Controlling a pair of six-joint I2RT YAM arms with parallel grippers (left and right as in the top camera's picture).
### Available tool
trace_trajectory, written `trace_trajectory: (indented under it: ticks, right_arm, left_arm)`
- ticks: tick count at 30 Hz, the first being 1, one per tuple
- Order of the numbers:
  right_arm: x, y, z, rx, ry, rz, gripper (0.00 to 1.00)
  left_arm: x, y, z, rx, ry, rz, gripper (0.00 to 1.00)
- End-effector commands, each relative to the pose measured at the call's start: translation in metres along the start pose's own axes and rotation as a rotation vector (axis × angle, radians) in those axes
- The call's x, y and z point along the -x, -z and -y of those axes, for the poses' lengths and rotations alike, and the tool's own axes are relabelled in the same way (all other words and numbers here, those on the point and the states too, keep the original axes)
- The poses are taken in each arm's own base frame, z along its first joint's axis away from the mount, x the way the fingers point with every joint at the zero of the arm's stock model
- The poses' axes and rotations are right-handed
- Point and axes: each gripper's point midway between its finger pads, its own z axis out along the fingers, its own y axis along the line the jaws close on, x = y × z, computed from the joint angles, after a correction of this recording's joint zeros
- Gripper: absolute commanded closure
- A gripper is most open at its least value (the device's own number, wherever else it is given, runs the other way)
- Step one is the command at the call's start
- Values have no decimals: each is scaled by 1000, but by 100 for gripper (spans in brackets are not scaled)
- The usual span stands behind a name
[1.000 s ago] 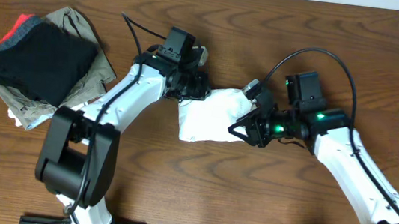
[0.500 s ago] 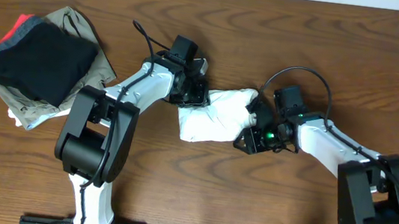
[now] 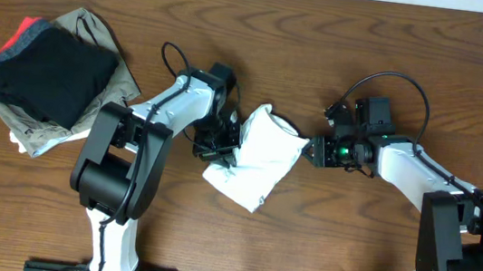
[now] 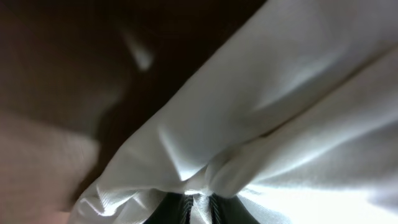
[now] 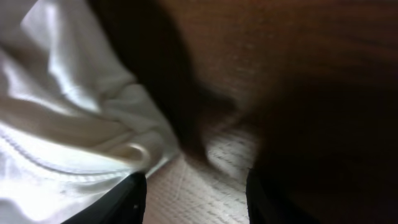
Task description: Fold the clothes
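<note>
one white garment [image 3: 256, 155], bunched on the table [image 3: 347, 248]: my left fingers [image 4: 176, 211] pinch a fold of it; my right fingers [image 5: 127, 202] spread apart, just beside its edge.

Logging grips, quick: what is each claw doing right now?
Left claw: closed on the white garment.
Right claw: open, holding nothing.

The white garment [image 3: 257, 160], thin wrinkled cloth, on a dark, grained wooden desk [image 3: 320, 245]; the robot arms [image 3: 164, 107] cased in smooth white plastic.
</note>
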Motion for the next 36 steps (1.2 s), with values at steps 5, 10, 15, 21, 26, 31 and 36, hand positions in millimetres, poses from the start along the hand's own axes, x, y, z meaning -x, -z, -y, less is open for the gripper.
trace_trajectory:
  ticks: [5, 10, 15, 21, 26, 31, 36]
  right_arm:
    - [2, 2, 5, 8, -35, -17, 51]
    - [0, 20, -26, 138, 43, -74, 55]
    - [6, 65, -70, 274, 171, -56, 56]
    - [3, 103, -125, 528, 128, -33, 60]
    - [-4, 97, -150, 599, 130, -63, 60]
    - [-16, 79, -168, 626, 189, -91, 57]
    - [-27, 50, -166, 637, 173, -130, 54]
  left_arm:
    - [-11, 4, -6, 24, 5, -15, 90]
    - [0, 44, -13, 89, -31, 161, 91]
    - [9, 109, -6, 109, -92, 433, 89]
    - [8, 141, 14, 52, -165, 567, 85]
    - [12, 127, 8, 65, -155, 541, 85]
    - [15, 104, 6, 71, -149, 469, 85]
    - [11, 84, 24, 7, -215, 394, 85]
